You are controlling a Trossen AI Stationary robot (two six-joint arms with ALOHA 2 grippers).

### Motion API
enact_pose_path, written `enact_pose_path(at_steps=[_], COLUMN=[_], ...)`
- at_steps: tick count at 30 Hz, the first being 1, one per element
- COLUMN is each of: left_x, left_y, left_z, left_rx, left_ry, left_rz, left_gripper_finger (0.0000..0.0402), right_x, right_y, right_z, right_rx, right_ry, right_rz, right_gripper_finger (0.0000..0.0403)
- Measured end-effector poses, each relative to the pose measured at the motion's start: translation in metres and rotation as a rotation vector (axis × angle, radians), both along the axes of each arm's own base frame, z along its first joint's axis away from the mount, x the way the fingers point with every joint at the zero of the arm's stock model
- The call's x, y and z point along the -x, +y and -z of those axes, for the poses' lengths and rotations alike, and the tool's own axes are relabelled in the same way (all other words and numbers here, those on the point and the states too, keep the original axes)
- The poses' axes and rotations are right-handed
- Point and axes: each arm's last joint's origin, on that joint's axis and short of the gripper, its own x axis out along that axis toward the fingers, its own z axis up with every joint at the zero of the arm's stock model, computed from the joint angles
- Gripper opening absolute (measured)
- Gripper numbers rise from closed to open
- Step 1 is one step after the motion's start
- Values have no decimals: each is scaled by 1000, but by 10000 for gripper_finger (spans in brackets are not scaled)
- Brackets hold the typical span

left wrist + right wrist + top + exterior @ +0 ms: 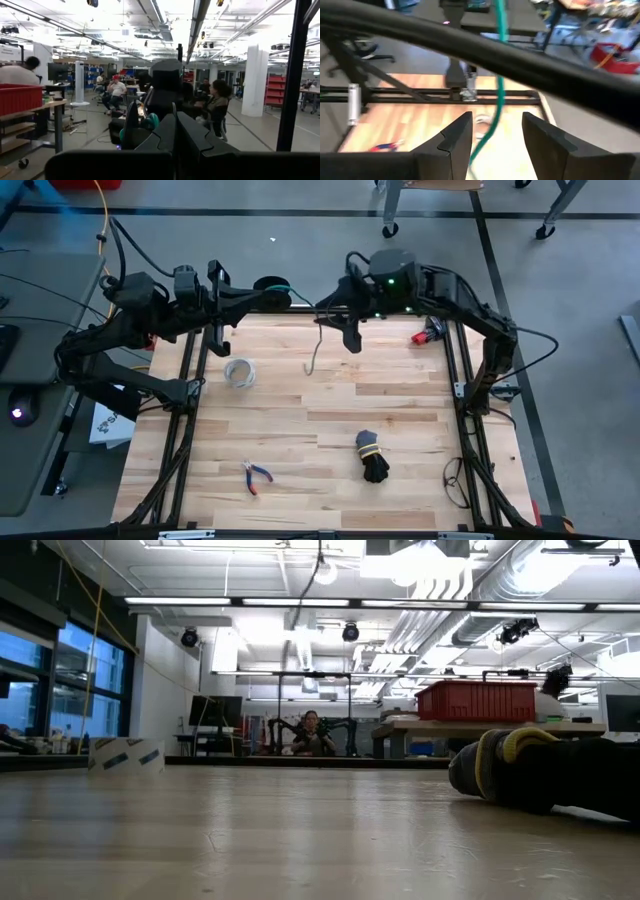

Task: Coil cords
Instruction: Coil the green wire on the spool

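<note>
- Green cord (pixel 272 288): a small dark round coil held up at the far edge of the surface (pixel 300 480), between my two arms. A thin green tail runs from it toward my right arm, and a loose end hangs down over the wood below my right fingers.
- My left fingers (pixel 222 297): at the far edge beside the coil, closed together in the left wrist view, with the coil just ahead of them; whether they pinch the cord I cannot tell.
- My right fingers (pixel 492 135): above the far middle of the surface, spread apart, the green cord passing between them untouched.
- Pale ring (pixel 239 372): lying left of centre.
- Pliers (pixel 256 477): near edge.
- Black and grey rolled-up gloves: yellow tie, right of centre.
</note>
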Motion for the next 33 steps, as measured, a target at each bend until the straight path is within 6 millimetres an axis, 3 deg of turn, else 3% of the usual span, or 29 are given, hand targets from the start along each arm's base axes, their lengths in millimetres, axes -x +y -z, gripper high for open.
enact_pose_path(at_steps=[21, 33], left_x=[0, 0], left_y=[0, 0], left_z=[0, 0], left_rx=[-36, -34], left_ry=[4, 3], left_rz=[-15, -20], left_gripper_finger=[0, 0], right_x=[-12, -10], right_y=[-9, -8], right_z=[11, 11], right_rx=[-76, -57], right_ry=[34, 37], right_rz=[51, 49], right_gripper_finger=[158, 9])
